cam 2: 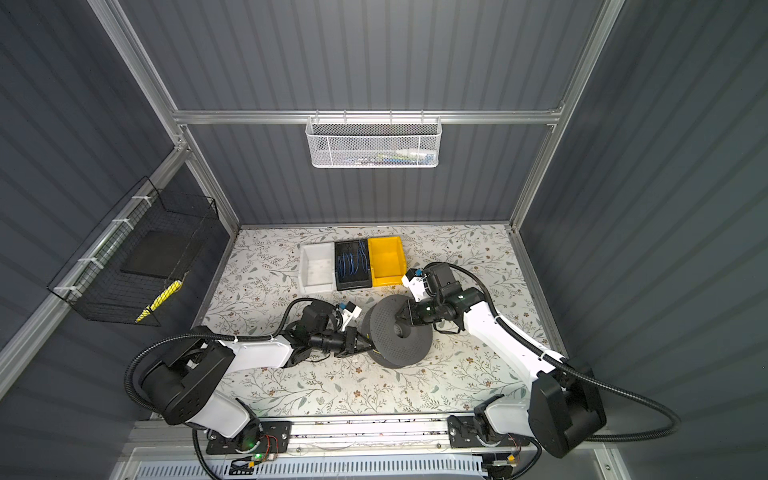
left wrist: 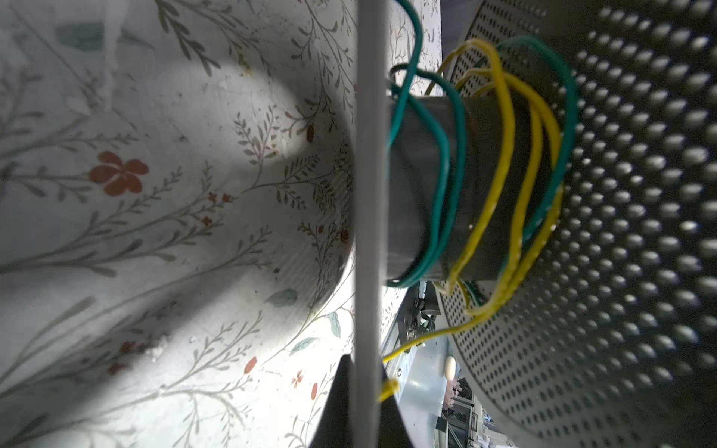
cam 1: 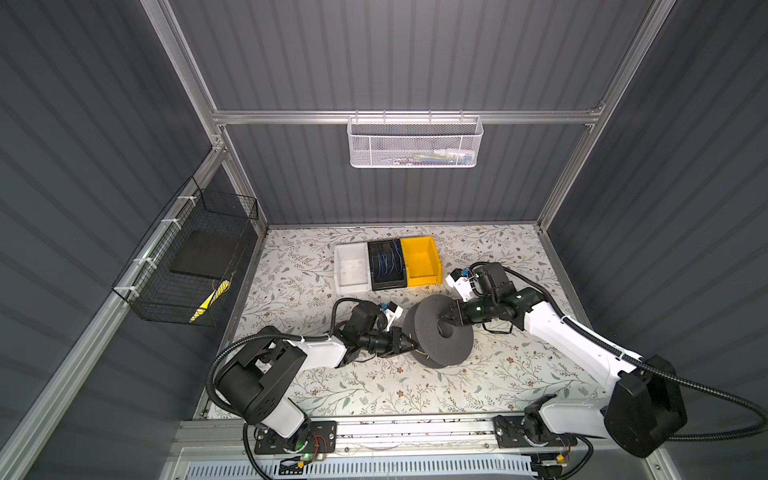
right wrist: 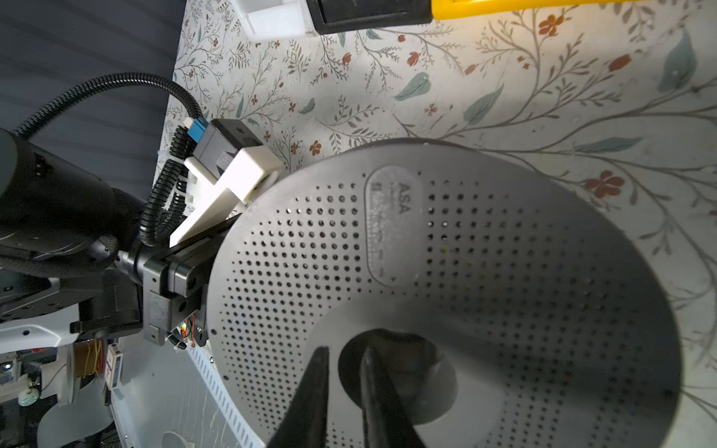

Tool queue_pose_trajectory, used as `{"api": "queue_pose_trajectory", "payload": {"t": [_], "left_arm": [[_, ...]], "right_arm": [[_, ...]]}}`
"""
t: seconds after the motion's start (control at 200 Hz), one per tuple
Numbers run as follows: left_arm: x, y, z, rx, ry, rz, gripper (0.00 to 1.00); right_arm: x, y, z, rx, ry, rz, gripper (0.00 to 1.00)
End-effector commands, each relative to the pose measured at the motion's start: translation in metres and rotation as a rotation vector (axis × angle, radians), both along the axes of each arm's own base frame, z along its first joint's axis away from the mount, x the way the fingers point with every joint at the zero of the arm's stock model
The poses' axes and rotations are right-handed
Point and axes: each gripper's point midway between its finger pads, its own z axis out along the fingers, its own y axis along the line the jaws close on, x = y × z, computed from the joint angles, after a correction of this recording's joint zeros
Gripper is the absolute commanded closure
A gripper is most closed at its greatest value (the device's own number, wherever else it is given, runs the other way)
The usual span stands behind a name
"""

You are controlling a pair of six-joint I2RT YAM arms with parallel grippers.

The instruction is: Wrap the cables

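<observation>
A grey perforated spool (cam 1: 436,332) (cam 2: 399,334) sits tilted in the middle of the table. The thin yellow cable (left wrist: 500,174) runs in loose turns round the spool's hub beside a green wire (left wrist: 438,174). One yellow strand leads off to my left gripper (cam 1: 411,344) (left wrist: 364,357), which is shut on the cable near its free end. The spool's flange edge (left wrist: 368,194) crosses in front of those fingers. My right gripper (cam 1: 446,318) (right wrist: 345,349) is narrowed astride the hub hole's rim, one finger inside the hole and one on the flange face (right wrist: 465,271).
A white bin (cam 1: 352,268), a black bin of blue wires (cam 1: 386,266) and a yellow bin (cam 1: 422,262) stand in a row just behind the spool. A white mesh basket (cam 1: 415,143) hangs on the back wall, and a black wire basket (cam 1: 187,270) on the left wall.
</observation>
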Motion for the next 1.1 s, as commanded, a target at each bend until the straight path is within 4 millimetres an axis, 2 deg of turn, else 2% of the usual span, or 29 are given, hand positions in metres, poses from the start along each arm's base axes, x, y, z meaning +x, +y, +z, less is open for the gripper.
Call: {"api": "queue_pose_trajectory", "payload": {"t": [0.0,0.07,0.175,0.38,0.51,0.745,0.955,1.095], "left_arm": [[-0.008,-0.004,0.016,-0.108,-0.003,-0.039,1.00],[-0.010,0.000,0.017,-0.112,0.003,-0.025,1.00],[-0.016,0.008,0.000,-0.042,0.030,-0.022,1.00],[-0.011,0.020,-0.025,0.119,0.030,-0.012,1.00],[0.000,0.024,-0.026,0.157,0.008,0.010,0.97],[0.002,0.034,-0.039,0.284,-0.011,-0.025,0.96],[0.006,0.036,-0.046,0.285,0.006,-0.017,0.91],[0.012,0.041,-0.043,0.223,0.020,0.033,0.88]], "right_arm": [[0.000,-0.001,-0.005,-0.032,-0.017,0.007,0.81],[0.000,-0.002,-0.002,-0.036,-0.031,0.004,0.81],[0.000,0.000,0.000,-0.028,-0.040,0.007,0.81],[-0.002,0.006,-0.014,-0.044,-0.004,0.033,0.82],[-0.002,0.007,-0.023,-0.050,0.007,0.033,0.82],[-0.004,0.008,-0.044,-0.073,0.034,0.044,0.83],[-0.001,0.013,-0.048,-0.066,0.038,0.054,0.83],[-0.003,0.014,-0.047,-0.055,0.042,0.056,0.83]]}}
